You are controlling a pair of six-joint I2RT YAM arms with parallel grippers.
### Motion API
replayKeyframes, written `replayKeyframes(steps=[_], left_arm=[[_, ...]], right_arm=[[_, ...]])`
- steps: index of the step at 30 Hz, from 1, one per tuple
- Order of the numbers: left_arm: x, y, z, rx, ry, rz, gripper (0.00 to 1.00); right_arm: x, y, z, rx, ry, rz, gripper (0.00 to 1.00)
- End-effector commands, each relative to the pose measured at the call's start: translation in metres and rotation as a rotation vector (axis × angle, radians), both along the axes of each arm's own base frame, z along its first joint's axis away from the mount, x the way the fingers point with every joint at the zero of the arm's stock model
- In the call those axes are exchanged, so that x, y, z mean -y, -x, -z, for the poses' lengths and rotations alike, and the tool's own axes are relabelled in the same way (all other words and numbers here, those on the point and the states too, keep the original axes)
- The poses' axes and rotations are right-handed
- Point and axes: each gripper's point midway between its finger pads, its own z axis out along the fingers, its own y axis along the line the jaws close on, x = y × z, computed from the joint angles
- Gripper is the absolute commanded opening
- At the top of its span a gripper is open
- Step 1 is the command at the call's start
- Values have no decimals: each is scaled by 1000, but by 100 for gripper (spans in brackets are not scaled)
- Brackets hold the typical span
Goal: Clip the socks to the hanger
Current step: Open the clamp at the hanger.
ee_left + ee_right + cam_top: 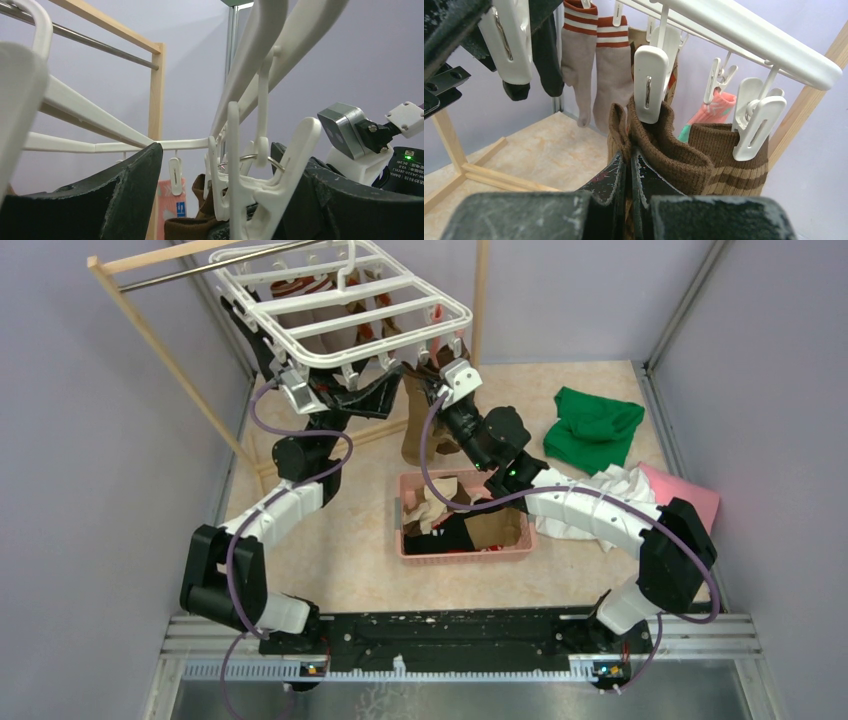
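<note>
The white grid hanger [340, 300] hangs from the rod with several socks clipped under it. My left gripper [385, 380] stands open just below its near edge. In the left wrist view its fingers [115, 195] flank a dangling white clip [260, 185], whose right handle rests against the right finger. My right gripper [629, 160] is shut on the cuff of a plain brown sock [669, 145], held up beside another clip [650, 85]; the sock [415, 430] hangs down from it. A brown-cream striped sock [724, 150] is clipped next to it.
A pink basket [465, 555] with more socks sits mid-table. Green [595, 425], white [620, 485] and pink [690, 495] cloths lie at the right. The wooden rack [150, 330] with its metal rod carries the hanger. Striped socks [596, 60] and a black sock [546, 45] hang behind.
</note>
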Motion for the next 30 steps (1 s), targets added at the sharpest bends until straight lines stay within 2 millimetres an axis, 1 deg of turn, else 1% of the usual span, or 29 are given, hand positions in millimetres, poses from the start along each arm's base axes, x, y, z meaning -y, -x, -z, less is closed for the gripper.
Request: replayKeyframes(steps=[1, 4, 12, 24, 30], left_arm=[[-15, 57, -50, 308, 115, 27, 84], [-14, 57, -51, 308, 117, 30, 83], [-14, 57, -52, 309, 119, 38, 82], [-15, 59, -54, 317, 123, 34, 77], [-17, 60, -55, 315, 131, 31, 76]], right_arm=[[2, 0, -26, 39, -63, -4, 0], [3, 0, -26, 39, -63, -4, 0], [3, 0, -26, 39, -63, -3, 0], [3, 0, -24, 37, -62, -4, 0], [3, 0, -25, 38, -63, -4, 0]])
